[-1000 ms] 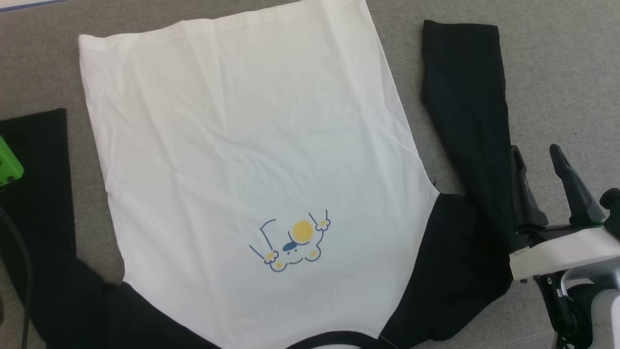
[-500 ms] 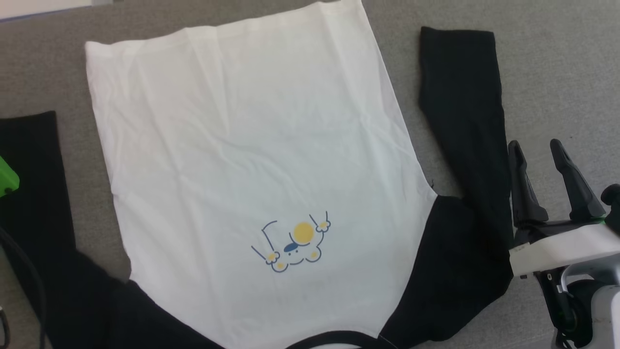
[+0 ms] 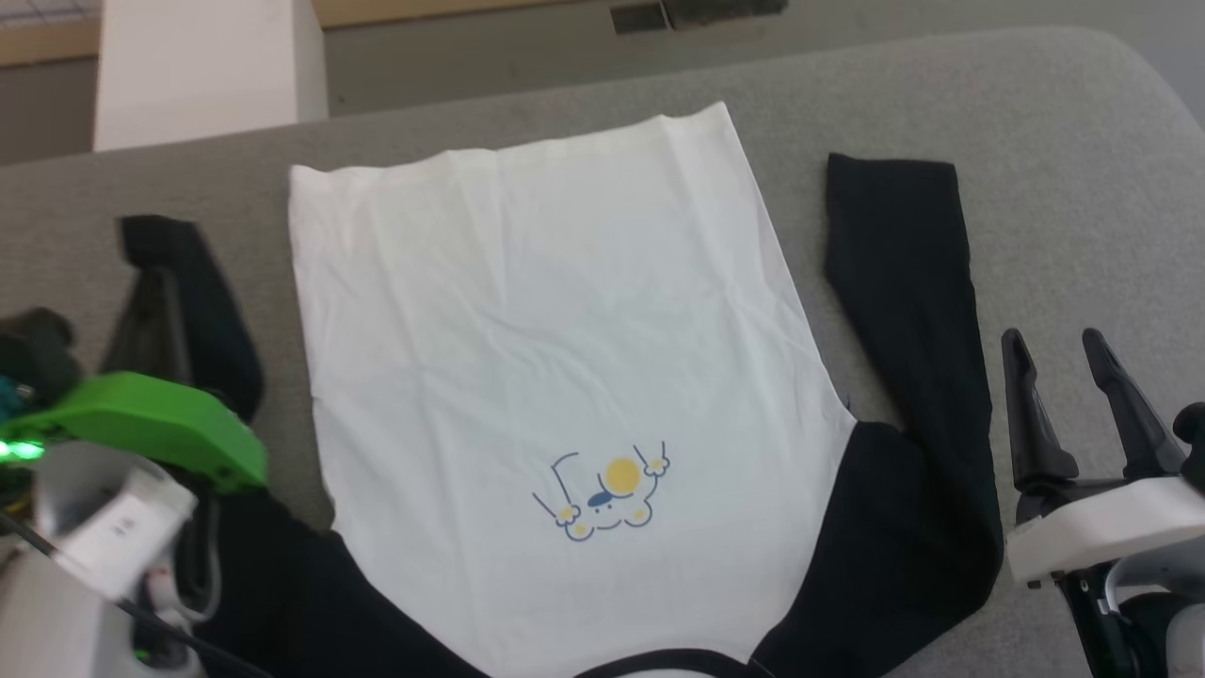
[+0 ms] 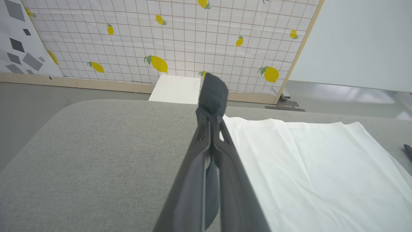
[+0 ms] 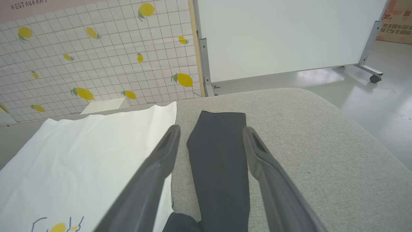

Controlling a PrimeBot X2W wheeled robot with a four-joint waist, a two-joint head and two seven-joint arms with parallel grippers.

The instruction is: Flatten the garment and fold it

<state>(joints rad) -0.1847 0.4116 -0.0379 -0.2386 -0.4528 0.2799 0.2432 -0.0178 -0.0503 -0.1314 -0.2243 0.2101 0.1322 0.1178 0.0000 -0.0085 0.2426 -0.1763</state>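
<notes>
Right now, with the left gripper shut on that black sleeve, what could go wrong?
1. The left gripper pinches the left sleeve only near its end, so the cloth may slip out when pulled.
2. Nothing pins the white body. The right gripper is open, beside the right sleeve, so a pull could drag the white part and wrinkle it.

1. One garment (image 3: 527, 330) is counted.
2. Two black sleeves are counted: left sleeve (image 3: 221, 330), right sleeve (image 3: 904, 282).
3. One cartoon print (image 3: 607, 494) is seen.
4. Two grippers are counted: left gripper (image 4: 210, 111), right gripper (image 3: 1052, 341).
5. One grey padded surface (image 3: 1083, 188), one white block (image 3: 202, 66), one whiteboard (image 5: 283, 32) are noted.
</notes>
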